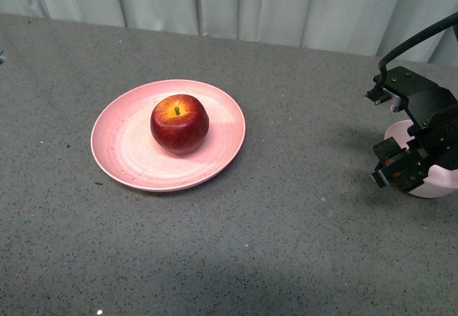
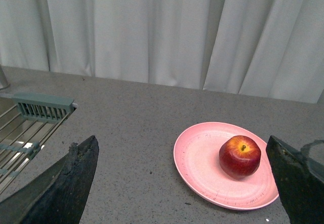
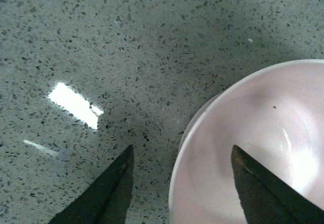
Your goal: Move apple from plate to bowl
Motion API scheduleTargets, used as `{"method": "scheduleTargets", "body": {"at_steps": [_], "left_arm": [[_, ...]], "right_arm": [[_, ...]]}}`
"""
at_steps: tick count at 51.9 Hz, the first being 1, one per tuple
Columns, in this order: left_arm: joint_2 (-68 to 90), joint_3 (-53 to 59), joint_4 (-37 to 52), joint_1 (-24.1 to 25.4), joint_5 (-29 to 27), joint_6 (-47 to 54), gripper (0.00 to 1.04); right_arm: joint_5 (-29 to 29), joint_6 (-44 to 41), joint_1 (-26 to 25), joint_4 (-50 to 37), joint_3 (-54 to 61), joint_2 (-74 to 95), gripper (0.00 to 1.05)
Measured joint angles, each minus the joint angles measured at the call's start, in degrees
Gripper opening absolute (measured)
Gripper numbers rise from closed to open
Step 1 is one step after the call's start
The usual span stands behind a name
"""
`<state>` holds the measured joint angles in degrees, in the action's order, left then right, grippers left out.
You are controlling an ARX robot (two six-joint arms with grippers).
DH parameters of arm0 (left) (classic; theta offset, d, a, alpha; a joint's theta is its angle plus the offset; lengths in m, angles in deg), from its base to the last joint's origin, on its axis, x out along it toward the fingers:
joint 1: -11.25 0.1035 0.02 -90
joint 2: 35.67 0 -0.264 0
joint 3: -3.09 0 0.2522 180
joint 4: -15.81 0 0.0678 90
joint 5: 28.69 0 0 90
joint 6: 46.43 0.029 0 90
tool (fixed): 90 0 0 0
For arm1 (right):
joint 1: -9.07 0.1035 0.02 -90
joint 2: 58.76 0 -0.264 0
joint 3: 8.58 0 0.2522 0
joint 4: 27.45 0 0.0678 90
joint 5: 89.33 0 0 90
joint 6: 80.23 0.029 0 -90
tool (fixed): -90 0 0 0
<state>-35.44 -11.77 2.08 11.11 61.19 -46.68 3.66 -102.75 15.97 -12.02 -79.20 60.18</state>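
Your apple (image 1: 179,124) sits stem up near the middle of the plate (image 1: 118,155), left of centre on the table (image 1: 286,230). The bowl (image 1: 438,184) is at the far right, well apart from the plate. Your right claw (image 3: 180,153) hangs over the bowl's rim, jaws parted, gripping nothing. Your left claw (image 2: 180,143) has its jaws spread wide, nothing between them.

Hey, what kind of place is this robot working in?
Probably a mock kitchen counter: a speckled grey, stone-like worktop, what looks like a wire rack set at its edge, and a pale curtain as backdrop.
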Motion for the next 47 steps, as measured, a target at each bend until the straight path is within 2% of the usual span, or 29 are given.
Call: {"method": "scheduleTargets", "body": {"at_steps": [18,34,47], "left_arm": [[0.0,0.0,0.0,0.0,0.02,0.0,0.98],[0.0,0.0,0.0,0.0,0.02,0.02,0.98],[0.0,0.0,0.0,0.0,0.0,0.0,0.98]], "right_arm": [[-3.1,-0.81,0.02,1.4,-0.35,0.39,0.01],[-1.29,-1.92,1.49,2.36,-0.5,-3.37,0.01],[3.02,-2.75,8.11,3.76,-2.93,-6.75,0.01]]}}
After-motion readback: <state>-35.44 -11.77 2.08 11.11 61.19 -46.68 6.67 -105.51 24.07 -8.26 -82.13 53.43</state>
